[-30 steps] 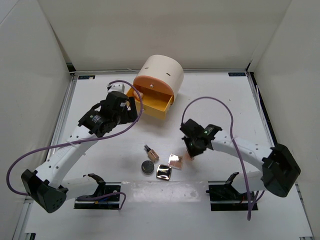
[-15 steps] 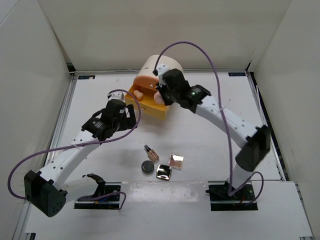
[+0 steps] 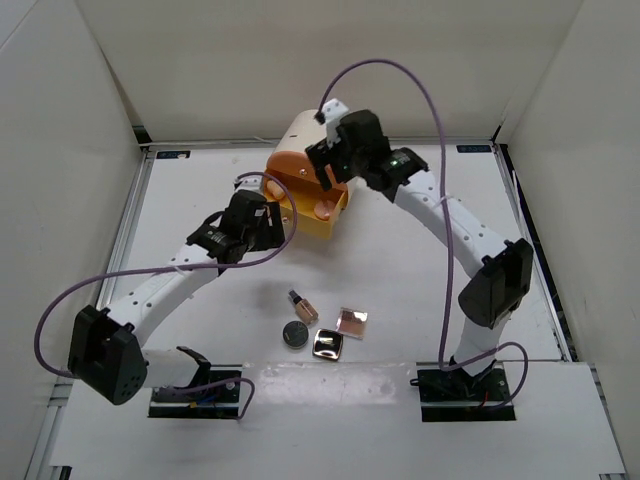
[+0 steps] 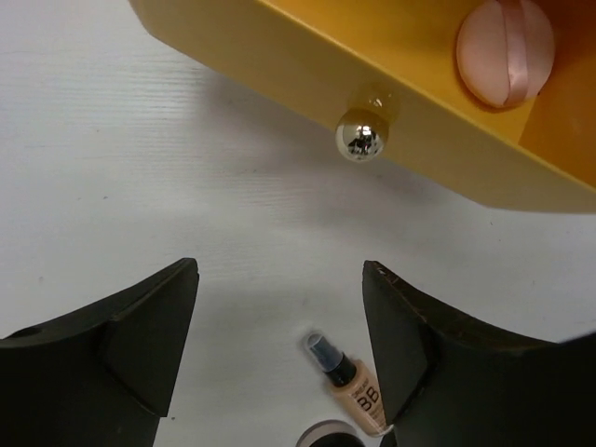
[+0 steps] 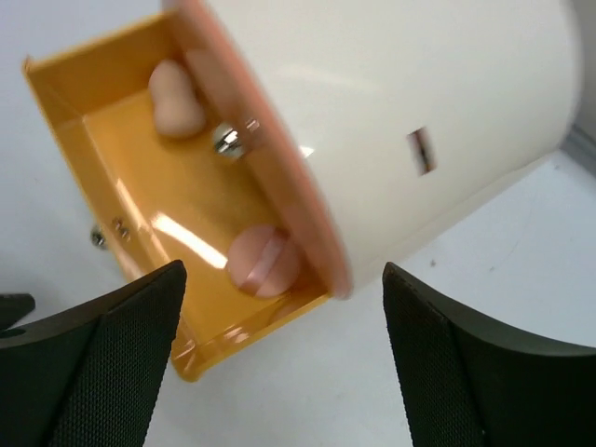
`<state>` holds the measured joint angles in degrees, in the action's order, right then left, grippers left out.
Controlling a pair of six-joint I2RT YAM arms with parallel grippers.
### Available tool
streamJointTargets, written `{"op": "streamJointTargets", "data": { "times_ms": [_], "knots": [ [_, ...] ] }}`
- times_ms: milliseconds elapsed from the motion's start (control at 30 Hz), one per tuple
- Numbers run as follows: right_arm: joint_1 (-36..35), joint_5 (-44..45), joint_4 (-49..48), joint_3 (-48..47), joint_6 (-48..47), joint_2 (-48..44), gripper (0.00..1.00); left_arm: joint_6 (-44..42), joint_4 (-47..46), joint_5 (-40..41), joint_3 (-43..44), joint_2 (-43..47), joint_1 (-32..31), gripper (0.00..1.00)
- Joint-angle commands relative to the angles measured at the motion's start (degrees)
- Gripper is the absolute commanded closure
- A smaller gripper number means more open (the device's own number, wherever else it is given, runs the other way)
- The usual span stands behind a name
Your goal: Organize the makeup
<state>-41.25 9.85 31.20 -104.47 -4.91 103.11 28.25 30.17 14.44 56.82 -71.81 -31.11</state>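
Note:
Left on the table are a small beige bottle (image 3: 301, 303), a black round compact (image 3: 294, 333) and two shiny square compacts (image 3: 328, 345) (image 3: 351, 321). The orange drawer (image 3: 300, 222) of the cream cylinder (image 3: 320, 135) stands pulled out. In it lie a peach puff (image 5: 264, 261) (image 4: 505, 51) and a beige sponge (image 5: 177, 98). My right gripper (image 3: 326, 176) (image 5: 284, 372) hangs open over the drawer, holding nothing. My left gripper (image 3: 270, 215) (image 4: 279, 345) is open and unloaded just in front of the drawer's chrome knob (image 4: 359, 140); the bottle (image 4: 349, 380) shows far below its fingers.
The cylinder stands at the table's back middle, against the rear wall. White enclosure walls (image 3: 70, 150) close in the left, right and back. Both arm bases sit at the near edge, with purple cables looping above the arms.
My right arm swung from the table up to the drawer with the peach puff, opened, and the puff now lies in the drawer. My left gripper shifted slightly right, toward the drawer front.

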Motion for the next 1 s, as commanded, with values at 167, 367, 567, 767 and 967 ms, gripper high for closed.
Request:
{"op": "streamJointTargets", "data": {
  "times_ms": [167,367,567,767,967],
  "knots": [
    [17.3,-26.9,-8.3,-12.4,-1.8,4.8,0.04,-2.8,-9.8,-2.6,2.1,-6.9,1.7,0.26],
    [22.3,-38.0,-13.6,-20.1,-1.6,14.7,0.01,-3.0,-14.0,-4.9,2.6,-11.2,3.7,0.32],
    [25.1,-47.5,-19.9,-23.3,1.4,21.9,0.01,-3.3,-18.0,-5.6,4.2,-14.3,5.3,0.35],
    [26.8,-55.5,-30.2,-22.3,8.1,25.4,0.02,-4.2,-21.4,-6.9,7.0,-17.7,6.4,0.35],
    [27.4,-61.5,-30.5,-21.8,10.5,26.1,0.04,-3.8,-25.9,-8.5,11.8,-22.9,7.6,0.33]
  ]
}}
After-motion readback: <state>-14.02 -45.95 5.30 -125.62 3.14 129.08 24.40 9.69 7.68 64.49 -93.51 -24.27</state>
